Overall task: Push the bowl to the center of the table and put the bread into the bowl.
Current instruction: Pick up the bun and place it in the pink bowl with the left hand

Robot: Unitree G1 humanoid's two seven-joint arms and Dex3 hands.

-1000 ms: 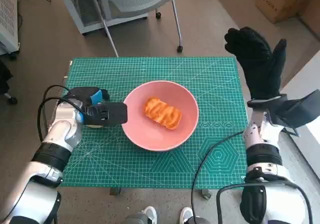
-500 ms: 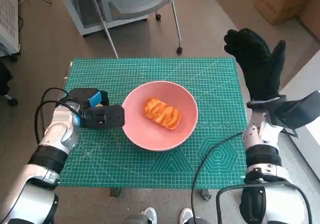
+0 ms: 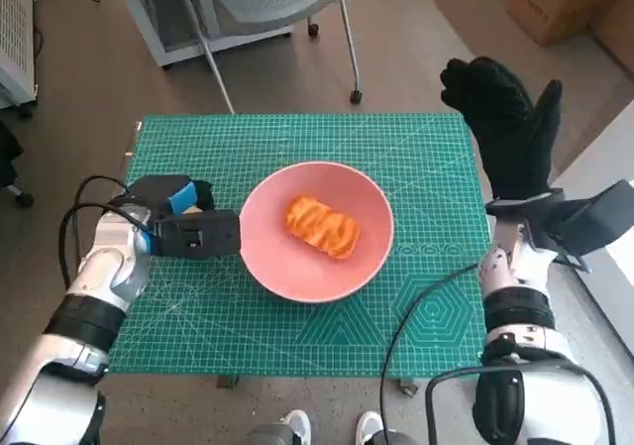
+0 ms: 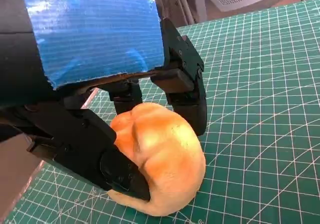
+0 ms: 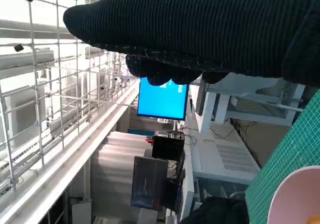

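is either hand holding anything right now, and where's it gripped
The left hand grips a bun by its opposite sides, the bun resting on the green mat. The right hand is raised and holds nothing.

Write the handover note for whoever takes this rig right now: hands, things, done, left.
Left hand: low on the green cutting mat, just beside the pink round bowl. The wrist view shows its fingers gripping a round golden bun that lies on the mat.
Right hand: raised past the table's right edge, fingers spread, holding nothing.
Done: the bowl sits about mid-table, with a glazed golden pastry inside.
Left: probably lift the bun into the bowl; the head view hides it under the hand.
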